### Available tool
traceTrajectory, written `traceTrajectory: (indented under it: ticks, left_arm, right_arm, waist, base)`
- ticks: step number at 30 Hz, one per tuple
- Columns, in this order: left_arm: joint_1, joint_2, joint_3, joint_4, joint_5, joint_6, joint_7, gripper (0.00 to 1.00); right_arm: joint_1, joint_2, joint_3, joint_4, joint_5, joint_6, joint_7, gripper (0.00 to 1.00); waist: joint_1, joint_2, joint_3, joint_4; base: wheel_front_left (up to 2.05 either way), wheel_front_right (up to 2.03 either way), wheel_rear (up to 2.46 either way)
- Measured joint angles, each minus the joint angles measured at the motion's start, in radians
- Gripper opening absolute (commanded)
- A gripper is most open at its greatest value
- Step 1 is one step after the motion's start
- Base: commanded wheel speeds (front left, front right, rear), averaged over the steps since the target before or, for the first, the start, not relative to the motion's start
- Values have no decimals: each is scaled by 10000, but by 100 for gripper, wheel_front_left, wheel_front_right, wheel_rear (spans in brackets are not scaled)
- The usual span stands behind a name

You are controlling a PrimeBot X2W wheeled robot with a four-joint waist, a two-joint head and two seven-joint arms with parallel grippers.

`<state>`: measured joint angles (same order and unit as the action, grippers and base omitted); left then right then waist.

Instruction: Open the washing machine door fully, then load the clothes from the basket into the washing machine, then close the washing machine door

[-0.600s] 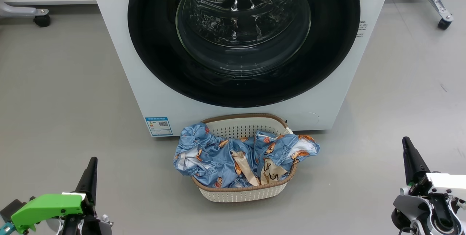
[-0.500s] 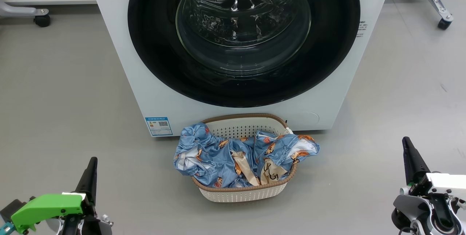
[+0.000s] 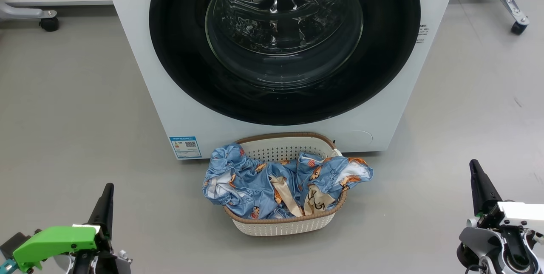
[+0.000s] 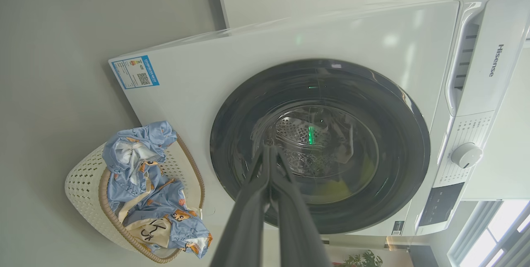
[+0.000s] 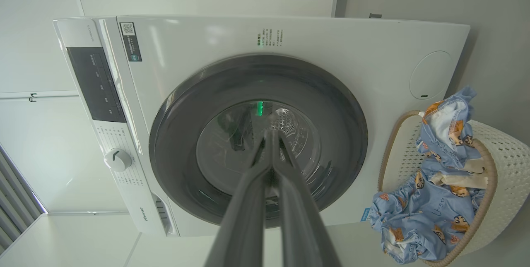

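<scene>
The white washing machine (image 3: 178,108) stands straight ahead, its round black-rimmed door (image 3: 382,66) flush against the front. On the floor before it sits the cream basket (image 3: 282,225), with the blue printed clothes (image 3: 263,185) heaped in it and spilling over both sides. My left gripper (image 3: 109,187) is low at the left, shut and holding nothing. Low at the right, my right gripper (image 3: 473,163) is shut and holding nothing too. Both are well short of the machine. The wrist views show the door (image 4: 232,134) (image 5: 174,134), the basket (image 4: 80,182) (image 5: 507,163) and closed fingertips (image 4: 269,149) (image 5: 271,132).
Grey floor (image 3: 76,108) spreads to either side of the machine. A castor on a metal leg (image 3: 49,23) is at the far left and another castor (image 3: 518,25) at the far right. The control panel and its dial (image 4: 466,155) run along the machine's top.
</scene>
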<state>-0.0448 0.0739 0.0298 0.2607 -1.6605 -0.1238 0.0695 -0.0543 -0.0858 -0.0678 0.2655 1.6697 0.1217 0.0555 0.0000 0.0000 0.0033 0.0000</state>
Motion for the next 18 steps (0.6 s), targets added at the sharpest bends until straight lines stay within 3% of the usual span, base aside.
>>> traceTrajectory:
  ticks: [18]
  left_arm:
    - [0,-19,8,0,2,0,0,0]
  right_arm:
    - [0,52,-21,0,-44,0,2,0]
  waist:
    - [0,0,0,0]
  base:
    - [0,0,0]
